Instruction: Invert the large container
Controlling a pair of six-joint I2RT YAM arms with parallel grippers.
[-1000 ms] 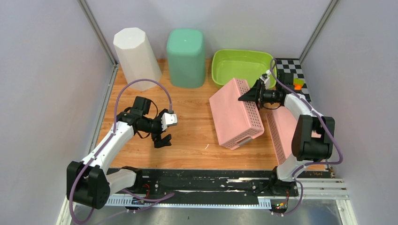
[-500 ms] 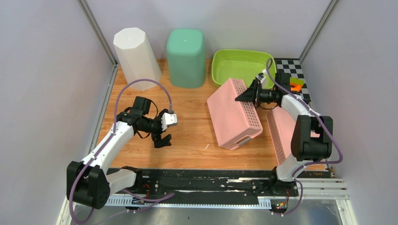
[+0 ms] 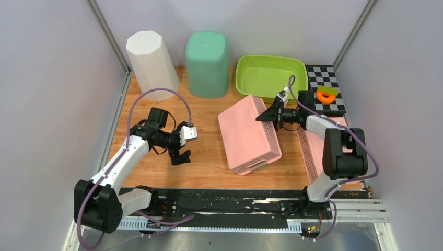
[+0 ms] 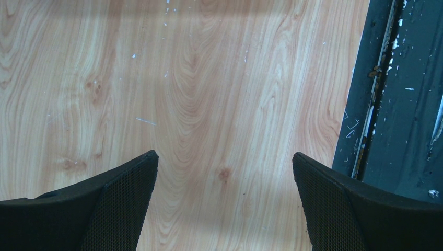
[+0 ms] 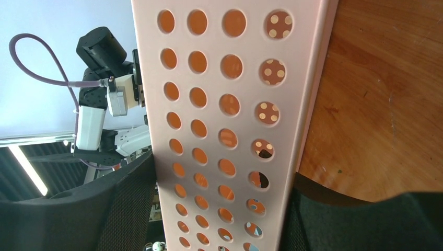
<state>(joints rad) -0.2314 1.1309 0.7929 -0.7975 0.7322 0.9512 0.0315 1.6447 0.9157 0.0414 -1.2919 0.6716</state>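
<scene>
The large container, a pink basket with perforated walls, lies in the middle of the wooden table with its solid bottom facing up. My right gripper reaches in from the right and straddles its far right side wall. In the right wrist view the perforated wall fills the gap, and both black fingers press against it, so my right gripper is shut on the container. My left gripper hovers over bare wood to the left, well apart from the container. In the left wrist view my left gripper is wide open with nothing in it.
A second pink basket lies under my right arm. Along the back stand a white bin, a mint green bin and a lime tub. An orange ring sits on a checkerboard.
The pink container has moved a little to the left, still lying bottom-up. My right gripper moved left and down with it. The left arm stayed still.
</scene>
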